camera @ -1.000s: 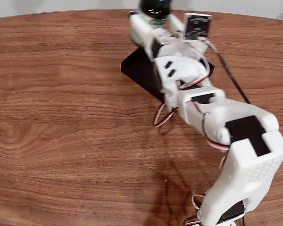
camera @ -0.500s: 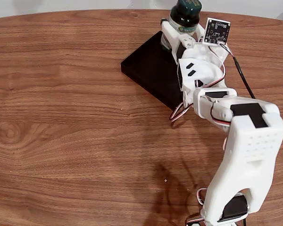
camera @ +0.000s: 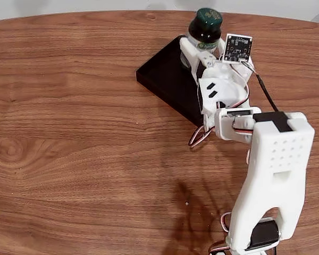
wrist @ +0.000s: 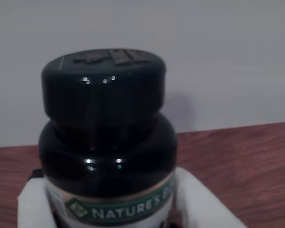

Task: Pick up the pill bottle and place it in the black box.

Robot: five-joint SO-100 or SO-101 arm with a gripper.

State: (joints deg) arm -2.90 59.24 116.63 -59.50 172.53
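The pill bottle [camera: 204, 25], dark with a dark green cap, stands upright between the white fingers of my gripper [camera: 201, 47], which is shut on it. It is held over the far right part of the black box [camera: 165, 74], a shallow black tray lying at an angle at the back of the table; whether the bottle touches the tray floor is hidden by the arm. Close up in the wrist view, the pill bottle [wrist: 107, 142] shows its white-and-green label, with white fingers [wrist: 199, 199] on both sides.
The white arm [camera: 274, 170] stretches from its base at the bottom right up over the tray's right half. A small circuit board [camera: 238, 48] sits on the wrist. The wooden table's [camera: 69, 143] far edge runs just behind the bottle.
The arm has swung to the right and pulled back slightly, carrying the bottle from beyond the tray's far corner to above its right part; the bottle now sits a little lower in the picture.
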